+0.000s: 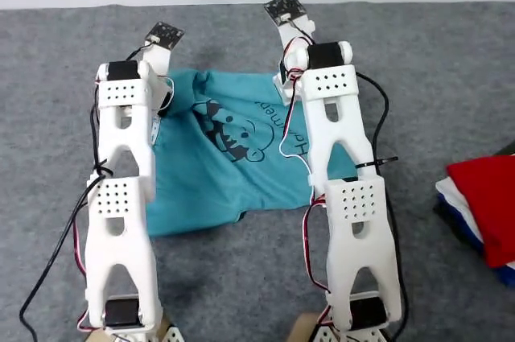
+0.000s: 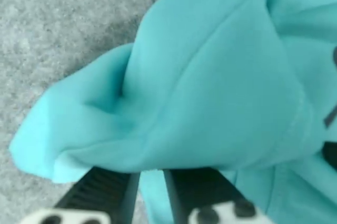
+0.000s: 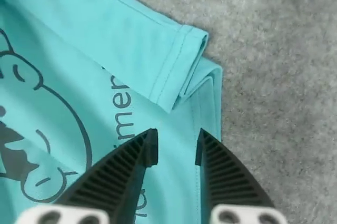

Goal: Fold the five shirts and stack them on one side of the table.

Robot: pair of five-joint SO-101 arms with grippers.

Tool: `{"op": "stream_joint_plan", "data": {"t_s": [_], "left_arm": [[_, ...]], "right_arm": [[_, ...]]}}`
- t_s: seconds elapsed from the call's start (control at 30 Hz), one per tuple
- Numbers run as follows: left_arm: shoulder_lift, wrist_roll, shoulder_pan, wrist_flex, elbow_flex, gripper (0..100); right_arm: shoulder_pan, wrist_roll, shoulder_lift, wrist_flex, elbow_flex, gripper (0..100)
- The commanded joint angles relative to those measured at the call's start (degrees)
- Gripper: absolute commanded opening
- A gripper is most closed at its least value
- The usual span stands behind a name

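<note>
Grey table is covered centrally by 1 teal shirt. Its soft, light cloth is clamped by the left gripper; the right gripper is held parted above the hem. Doubled edges are recommended grips.

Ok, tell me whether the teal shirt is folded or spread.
Partly folded: the shirt lies flat, print up, one sleeve turned in over it, the other side bunched.
</note>
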Motion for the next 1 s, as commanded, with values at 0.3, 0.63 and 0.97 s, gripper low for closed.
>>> {"op": "stream_joint_plan", "data": {"t_s": [0.3,0.63,0.97], "left_arm": [[-1.0,0.4,0.5,-0.6,-2.2,0],[-1.0,0.5,0.5,0.1,-2.2,0],[-4.4,0.5,2.5,4.9,-8.7,0]], "right_arm": [[-1.8,-0.7,7.5,-13.1,-3.0,14.0],[-1.7,-0.3,13.4,-19.2,-3.3,1.3],[-0.2,1.3,8.7,-8.5,-21.4,1.0]]}}
